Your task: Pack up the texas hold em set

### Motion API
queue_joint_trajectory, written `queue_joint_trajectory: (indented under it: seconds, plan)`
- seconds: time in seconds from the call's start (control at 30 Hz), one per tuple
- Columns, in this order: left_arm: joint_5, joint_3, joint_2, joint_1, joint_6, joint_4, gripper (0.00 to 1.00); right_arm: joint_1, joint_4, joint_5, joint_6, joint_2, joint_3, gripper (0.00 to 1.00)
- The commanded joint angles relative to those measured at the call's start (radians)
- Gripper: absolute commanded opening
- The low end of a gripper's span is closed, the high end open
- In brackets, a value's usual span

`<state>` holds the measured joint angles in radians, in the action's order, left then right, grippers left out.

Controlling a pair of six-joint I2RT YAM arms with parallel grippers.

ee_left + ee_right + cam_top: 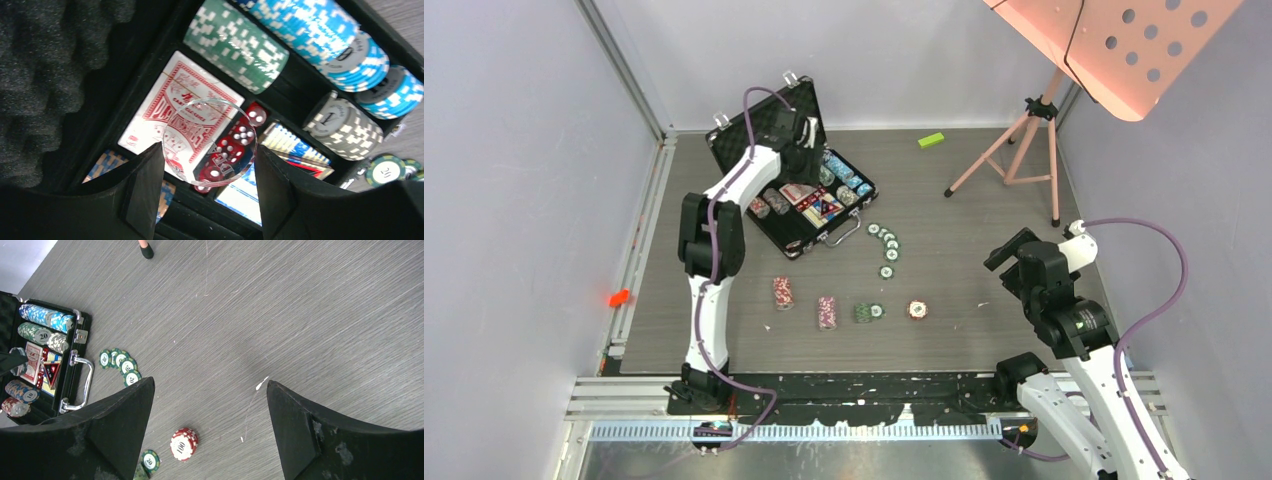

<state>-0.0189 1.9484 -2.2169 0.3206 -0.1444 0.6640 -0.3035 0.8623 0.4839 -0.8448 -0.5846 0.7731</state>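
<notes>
Right pincer (210, 384) hung released and empty over the bare surface (964, 200), well apart from any chips

Nearest the arm bases, a loose row was unpacked: left red-white stack (783, 292), second red-white stack (827, 311), green chip pair (869, 312), red 100 stack (184, 444)

Further out, a fan of green 20 chips (886, 245) lay flat on the surface, just beside the case handle (82, 382)

Briefcase (729, 140) sat open at far left, foam lid up. Already in the tray: blue chip rows (310, 25), green chip row (235, 45), grey chip row (345, 125), red-backed card deck (187, 107), red dice (242, 135)

Left pincer (209, 150) was inside the case, clamped on the clear dealer button (210, 125), which it held above the deck and dice slots

Beyond the case: green block (931, 140) and pink tripod (1024, 150), neither part of the set

My read: about half done. Cards, dice and most chip rows were in. Left to do: set down the button, load the four loose groups and the fan, then close and latch the lid. There looked to be some free slot room on the case's left side, but I couldn't tell if it was enough
</notes>
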Motion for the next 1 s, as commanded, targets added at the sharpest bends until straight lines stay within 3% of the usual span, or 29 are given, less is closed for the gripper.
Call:
queue_joint_trajectory:
  seconds: [0.0,0.07,0.1,0.13,0.2,0.3,0.6,0.97]
  plan:
    - [0.009,0.044,-0.008,-0.024,0.011,-0.017,0.34,0.004,-0.034,0.002,-0.007,-0.007,0.002,0.89]
    - [0.022,0.043,-0.01,-0.026,0.01,-0.017,0.38,0.005,-0.037,-0.006,-0.007,-0.014,0.0,0.89]
    - [0.026,0.044,-0.011,-0.026,0.008,-0.013,0.57,0.005,-0.039,-0.017,-0.005,-0.017,-0.001,0.9]
    - [0.027,0.044,-0.01,-0.025,0.005,-0.009,0.58,0.004,-0.044,-0.024,-0.001,-0.026,-0.001,0.91]
    - [0.027,0.042,-0.001,-0.025,-0.002,-0.006,0.77,0.004,-0.053,-0.051,0.009,-0.047,0.0,0.93]
    - [0.042,0.025,0.03,-0.025,-0.02,-0.012,0.96,0.004,-0.079,-0.117,0.027,-0.084,-0.001,0.94]
    - [-0.003,-0.148,0.243,0.016,-0.1,-0.083,1.0,0.003,-0.15,-0.357,0.099,-0.294,-0.013,1.0]
    - [-0.034,-0.515,0.579,0.142,-0.167,-0.224,1.0,-0.009,-0.18,-0.591,0.197,-0.438,-0.013,0.99]
